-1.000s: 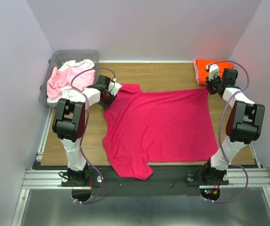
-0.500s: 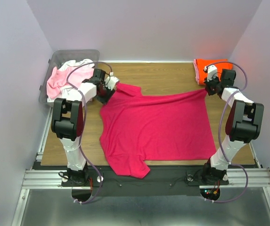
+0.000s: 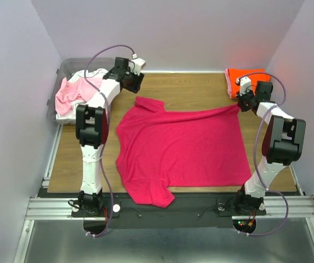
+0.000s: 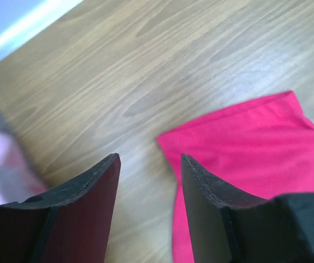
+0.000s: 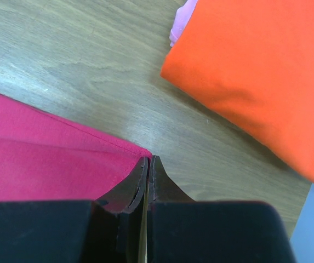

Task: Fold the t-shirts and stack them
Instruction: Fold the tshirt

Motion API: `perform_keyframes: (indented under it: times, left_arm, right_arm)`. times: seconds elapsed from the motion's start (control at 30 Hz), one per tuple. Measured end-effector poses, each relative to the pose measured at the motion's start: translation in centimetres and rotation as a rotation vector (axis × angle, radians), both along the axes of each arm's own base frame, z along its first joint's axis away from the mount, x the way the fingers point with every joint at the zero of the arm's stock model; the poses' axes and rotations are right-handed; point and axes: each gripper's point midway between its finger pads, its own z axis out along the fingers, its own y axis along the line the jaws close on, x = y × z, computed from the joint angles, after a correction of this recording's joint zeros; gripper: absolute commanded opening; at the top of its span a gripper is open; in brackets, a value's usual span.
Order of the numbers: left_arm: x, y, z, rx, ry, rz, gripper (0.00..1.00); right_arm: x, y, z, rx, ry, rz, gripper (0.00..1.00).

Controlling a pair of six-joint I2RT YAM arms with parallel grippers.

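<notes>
Now, with left gripper [image 4: 148, 161] spread and empty, hold far-right corner of magenta t-shirt [image 3: 184, 148] (pinched between fingers of right gripper [image 5: 148, 160]) still before folding.

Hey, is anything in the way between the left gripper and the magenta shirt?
Nothing visible does. Only bare table lies between the open left gripper and the nearest sleeve of the magenta shirt.

Bright even light, blurred near fingers
</notes>
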Motion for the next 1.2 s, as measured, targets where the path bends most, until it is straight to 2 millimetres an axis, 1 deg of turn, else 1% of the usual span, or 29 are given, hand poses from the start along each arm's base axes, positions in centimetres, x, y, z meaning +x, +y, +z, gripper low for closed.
perform_keyframes:
  times: [0.03, 0.1, 0.17, 0.2, 0.27, 0.3, 0.37, 0.5, 0.53, 0.57, 0.6, 0.67, 0.7, 0.8, 1.0, 1.13, 1.2]
  left_arm:
    - [0.4, -0.3, -0.8, -0.001, 0.011, 0.002, 0.65]
    - [0.7, -0.9, -3.5, 0.006, 0.054, 0.009, 0.70]
    - [0.2, -1.2, -6.4, 0.024, 0.109, 0.017, 0.70]
    - [0.0, -1.3, -7.5, 0.033, 0.132, 0.020, 0.70]
    - [-0.5, -1.4, -9.1, 0.049, 0.168, 0.027, 0.69]
    - [-0.5, -1.5, -9.3, 0.049, 0.168, 0.031, 0.66]
    - [-0.5, -1.5, -9.2, 0.056, 0.165, 0.037, 0.63]
    - [-0.5, -1.6, -9.2, 0.060, 0.165, 0.045, 0.44]
    - [-0.4, -1.5, -9.2, 0.060, 0.163, 0.046, 0.33]
    - [-0.4, -1.5, -9.2, 0.063, 0.162, 0.047, 0.27]
    - [-0.3, -1.5, -9.3, 0.063, 0.162, 0.048, 0.18]
    - [0.2, -1.5, -9.3, 0.062, 0.151, 0.052, 0.08]
    - [0.4, -1.5, -9.2, 0.065, 0.146, 0.050, 0.00]
    - [1.6, -1.7, -8.8, 0.063, 0.115, 0.057, 0.00]
    - [3.8, -1.8, -6.7, 0.053, 0.022, 0.073, 0.00]
    - [4.7, -1.9, -5.2, 0.042, -0.035, 0.078, 0.00]
    - [4.9, -2.0, -4.1, 0.035, -0.061, 0.077, 0.00]
  right_arm:
    - [0.0, 0.0, 0.0, 0.000, 0.000, 0.000, 0.01]
    - [0.0, 0.0, 0.0, -0.001, 0.000, 0.000, 0.01]
    - [0.0, 0.0, 0.0, -0.003, 0.000, 0.001, 0.00]
    - [0.0, 0.0, 0.0, -0.004, 0.000, 0.001, 0.01]
    - [0.0, -0.1, -0.1, -0.004, 0.001, 0.001, 0.01]
    - [0.0, -0.1, -0.1, -0.004, 0.002, 0.001, 0.01]
    - [0.0, -0.1, -0.3, -0.003, 0.005, 0.000, 0.01]
    - [0.0, -0.1, -0.9, -0.003, 0.017, 0.001, 0.01]
    - [-0.1, -0.1, -1.1, -0.003, 0.022, 0.001, 0.01]
    - [-0.1, -0.1, -1.3, -0.003, 0.027, 0.000, 0.01]
    - [-0.1, -0.1, -1.7, -0.003, 0.033, -0.001, 0.01]
    - [-0.1, -0.2, -2.2, -0.004, 0.044, -0.001, 0.00]
    - [-0.2, -0.2, -2.5, -0.003, 0.050, -0.001, 0.00]
    - [-0.2, 0.0, -2.9, -0.002, 0.059, 0.002, 0.01]
    - [0.1, 0.1, -2.6, -0.005, 0.051, 0.004, 0.01]
    - [0.7, 0.0, -1.7, -0.011, 0.030, 0.001, 0.01]
    - [1.5, 0.0, -0.6, -0.013, 0.005, 0.000, 0.01]
